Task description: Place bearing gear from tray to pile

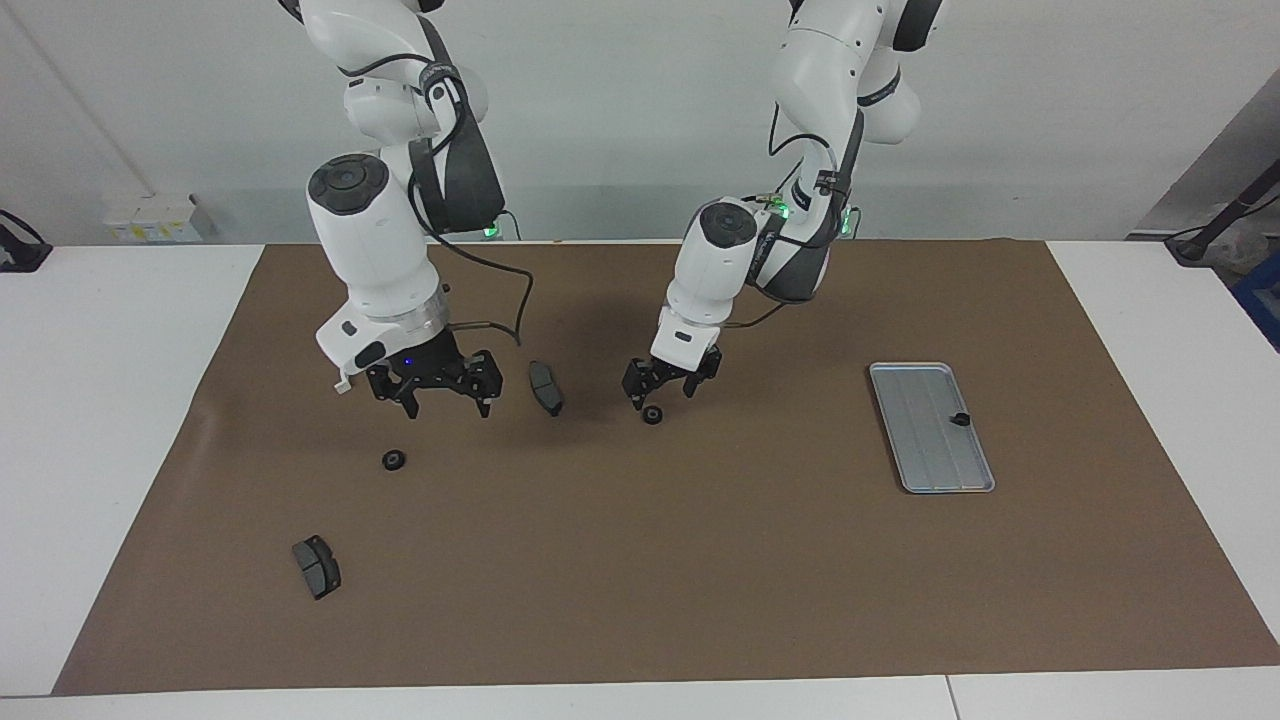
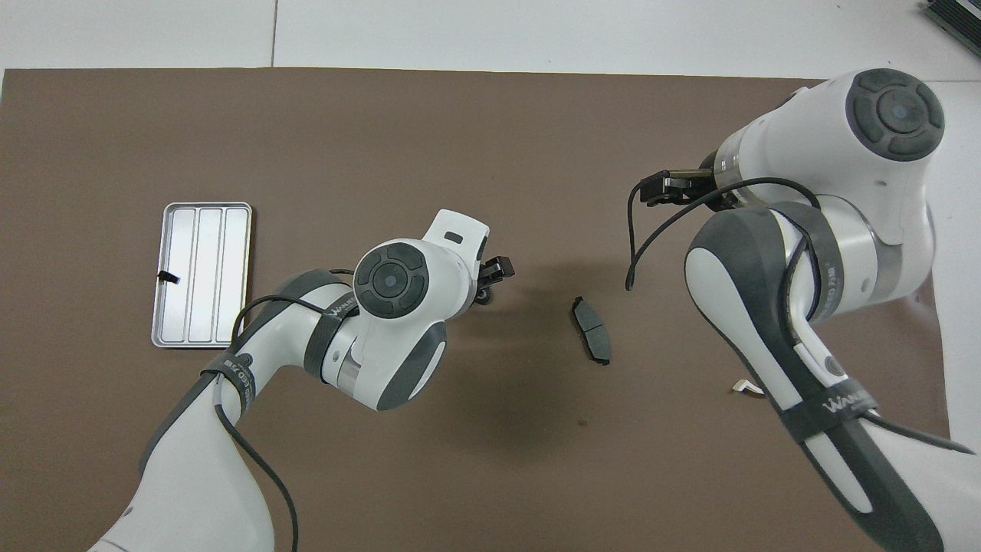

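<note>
in the facing view you see the left gripper (image 1: 660, 392) at frame centre, fingers spread, just above a bearing gear (image 1: 652, 415) lying released on the brown mat (image 1: 700, 560). the right gripper (image 1: 437, 392), left of centre, hangs spread and empty above the mat, with a second bearing gear (image 1: 394, 460) lower left. one brake pad (image 1: 545, 387) lies between the grippers. the tray (image 1: 915, 475) sits at mid right.

A plain brown paper mat (image 1: 700, 560) covers the white table (image 1: 90, 420). The silver-grey ridged metal tray (image 1: 925, 450) shows lengthwise stripes (one small black part (image 1: 960, 418) on it). Dark grey curved brake pads (image 1: 545, 387) and black round bearing gears (image 1: 394, 460) dot the mat.
</note>
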Available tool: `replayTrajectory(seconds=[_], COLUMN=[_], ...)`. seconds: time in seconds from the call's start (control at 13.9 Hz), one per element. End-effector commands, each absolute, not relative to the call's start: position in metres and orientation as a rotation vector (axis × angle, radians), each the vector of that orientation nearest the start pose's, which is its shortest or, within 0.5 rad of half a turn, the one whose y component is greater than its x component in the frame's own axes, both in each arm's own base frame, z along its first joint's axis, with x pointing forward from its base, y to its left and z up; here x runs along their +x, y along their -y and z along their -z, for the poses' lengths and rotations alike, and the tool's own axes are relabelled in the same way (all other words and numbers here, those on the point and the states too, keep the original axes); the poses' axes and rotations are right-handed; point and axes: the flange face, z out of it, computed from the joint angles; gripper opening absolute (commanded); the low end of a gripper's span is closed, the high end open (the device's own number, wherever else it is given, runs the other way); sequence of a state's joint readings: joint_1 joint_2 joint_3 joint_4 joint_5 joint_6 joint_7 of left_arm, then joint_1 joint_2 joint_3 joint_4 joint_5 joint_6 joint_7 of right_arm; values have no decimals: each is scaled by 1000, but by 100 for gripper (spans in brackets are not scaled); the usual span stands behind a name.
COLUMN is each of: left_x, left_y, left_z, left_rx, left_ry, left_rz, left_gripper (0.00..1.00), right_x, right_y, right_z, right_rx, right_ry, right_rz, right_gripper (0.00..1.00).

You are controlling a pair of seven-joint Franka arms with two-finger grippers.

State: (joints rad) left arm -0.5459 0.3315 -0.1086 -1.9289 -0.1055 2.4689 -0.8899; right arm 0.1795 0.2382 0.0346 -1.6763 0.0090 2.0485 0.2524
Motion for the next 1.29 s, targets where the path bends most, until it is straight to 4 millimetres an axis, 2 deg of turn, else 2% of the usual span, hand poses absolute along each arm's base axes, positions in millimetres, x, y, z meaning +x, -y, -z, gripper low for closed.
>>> replayTrajectory(seconds=[0.0, 0.07, 0.22, 0.36, 0.43, 0.57, 0.72, 0.86, 0.93, 1.01, 1.15, 1.22], left_x=[528, 540, 555, 566, 572, 578, 585, 591, 593, 594, 597, 597], left_y=[353, 330, 286, 237, 212, 170, 126, 85, 64, 43, 2, -14], left_z=[-342, -350, -368, -383, -387, -386, -382, -380, -379, -378, -377, -376], left_rx=[-3278, -3260, -3241, -3225, -3221, -3222, -3230, -3242, -3247, -3250, -3253, -3253], left_ry=[616, 650, 617, 557, 511, 367, 253, 145, 90, 50, -59, -96], left_rz=[83, 75, 47, 8, -18, -76, -101, -91, -87, -81, -50, -41], left_gripper=[100, 100, 100, 100, 100, 100, 100, 100, 100, 100, 99, 97], right_x=[627, 622, 618, 612, 603, 591, 585, 573, 564, 558, 559, 555], right_y=[-160, -184, -213, -243, -269, -310, -332, -368, -389, -399, -403, -408], right_z=[-479, -476, -466, -457, -449, -428, -412, -380, -358, -339, -331, -321], right_rx=[-3078, -3073, -3066, -3055, -3054, -3050, -3044, -3044, -3053, -3076, -3074, -3082], right_ry=[-58, -69, -142, -134, -135, -158, -155, -128, -112, -83, -60, -54], right_rz=[194, 193, 196, 200, 186, 179, 175, 161, 140, 128, 169, 155], right_gripper=[100, 100, 100, 100, 100, 100, 100, 100, 100, 100, 100, 96])
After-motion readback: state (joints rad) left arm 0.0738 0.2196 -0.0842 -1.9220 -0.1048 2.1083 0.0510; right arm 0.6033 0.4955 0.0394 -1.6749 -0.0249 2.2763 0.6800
